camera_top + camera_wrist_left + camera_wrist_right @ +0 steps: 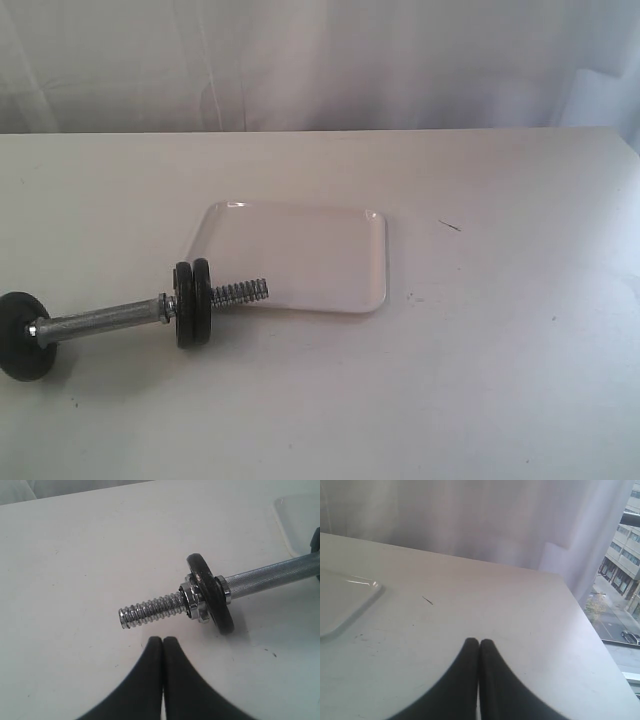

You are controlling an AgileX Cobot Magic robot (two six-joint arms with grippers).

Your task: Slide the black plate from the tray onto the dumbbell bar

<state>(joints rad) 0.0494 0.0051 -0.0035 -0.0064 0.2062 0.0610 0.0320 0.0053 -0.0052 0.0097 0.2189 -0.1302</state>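
left pincer (pixel 163 639) and right pincer (pixel 479 641): same build. matte black fingers (pixel 142 682), smooth, rounded tips, outer edges flaring wide in a curve toward the base.

Frame edge clips the bar's (pixel 100 322) end disc (pixel 20 336) at 9 o'clock. Plates (pixel 185 305) hide the tray's (pixel 300 255) 8 o'clock corner. Speck (pixel 450 226) at its 2 o'clock: too small to tell.
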